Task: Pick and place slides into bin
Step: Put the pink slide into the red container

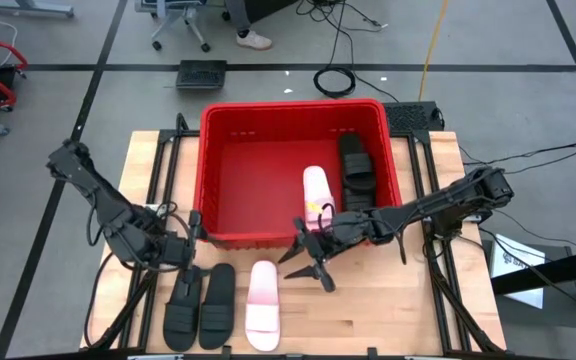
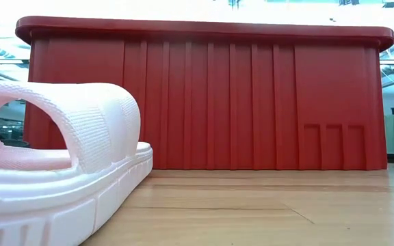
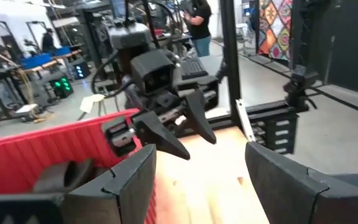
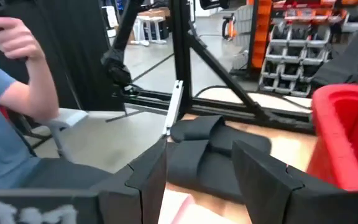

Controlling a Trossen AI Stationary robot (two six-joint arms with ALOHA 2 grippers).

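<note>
Red bin point(image 1: 230, 150) sitting at table's far middle, holding one pale pink slide point(image 1: 317, 192) and black slides point(image 1: 356, 168). Two black slides point(image 1: 201, 304) and white slide point(image 1: 263, 318) lying on wooden table point(image 1: 388, 310) before bin. Right gripper point(image 1: 311, 262) hovering near bin's front wall, jaws gaping, empty. Left gripper point(image 1: 190, 256) hanging over black pair, jaws spread wide, empty.

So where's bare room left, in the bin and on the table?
Free: the bin's left floor, beside the pale slide and black slide; the table's front right. Crowded: front left, three slides between both open grippers.
</note>
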